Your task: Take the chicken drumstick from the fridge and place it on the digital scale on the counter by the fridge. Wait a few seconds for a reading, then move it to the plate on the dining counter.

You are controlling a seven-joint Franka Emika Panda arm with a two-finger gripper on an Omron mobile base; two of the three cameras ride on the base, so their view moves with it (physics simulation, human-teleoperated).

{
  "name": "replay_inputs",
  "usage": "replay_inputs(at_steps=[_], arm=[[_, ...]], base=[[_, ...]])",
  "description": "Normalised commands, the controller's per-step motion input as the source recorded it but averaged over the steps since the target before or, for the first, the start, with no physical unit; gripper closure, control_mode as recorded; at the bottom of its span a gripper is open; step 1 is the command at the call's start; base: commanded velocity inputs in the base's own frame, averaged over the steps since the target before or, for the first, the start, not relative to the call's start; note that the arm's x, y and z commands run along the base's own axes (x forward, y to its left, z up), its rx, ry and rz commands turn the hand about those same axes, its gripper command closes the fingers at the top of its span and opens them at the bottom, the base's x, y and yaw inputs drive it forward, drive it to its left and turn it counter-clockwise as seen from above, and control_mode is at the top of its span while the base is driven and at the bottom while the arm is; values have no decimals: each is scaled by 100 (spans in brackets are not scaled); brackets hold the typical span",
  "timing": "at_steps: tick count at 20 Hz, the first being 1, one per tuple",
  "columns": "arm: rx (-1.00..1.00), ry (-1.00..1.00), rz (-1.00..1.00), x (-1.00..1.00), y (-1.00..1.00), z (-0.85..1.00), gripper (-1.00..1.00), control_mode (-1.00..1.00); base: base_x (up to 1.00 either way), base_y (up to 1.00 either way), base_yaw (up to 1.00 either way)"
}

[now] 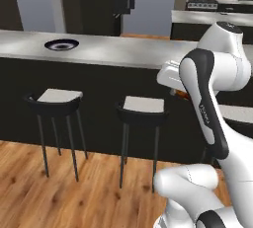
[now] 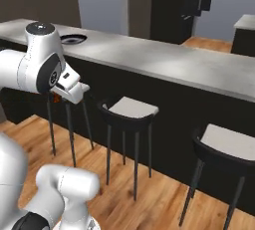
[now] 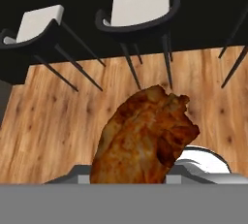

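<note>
Chicken drumstick [image 3: 144, 138], a glossy reddish-brown lump of cooked meat, is the smallest thing and comes last in size; the long grey-white marbled dining counter [image 2: 169, 62] over a plain black front is the largest, running from 9 to 3 o'clock; the black-legged stools [image 1: 142, 111] with pale seats stand before it on the wood floor [image 1: 29, 192]; the round navy-rimmed plate [image 1: 62, 45] lies on the counter at 10 o'clock; the two-finger gripper [image 2: 61, 96] is clamped on the drumstick, held in the air above the floor.

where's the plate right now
The plate sits on the dining counter, at its left end in the left base view, above the left stool.
</note>
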Motion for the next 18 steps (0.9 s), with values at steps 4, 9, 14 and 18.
replay_inputs(at_steps=[4, 9, 14, 18], arm=[[0, 0, 0, 0, 0, 0, 100, 100], [0, 0, 0, 0, 0, 0, 100, 100], [0, 0, 0, 0, 0, 0, 100, 100], [0, 0, 0, 0, 0, 0, 100, 100]], base=[[27, 100, -30], [30, 100, -31], [36, 100, -32], [44, 100, -34]])
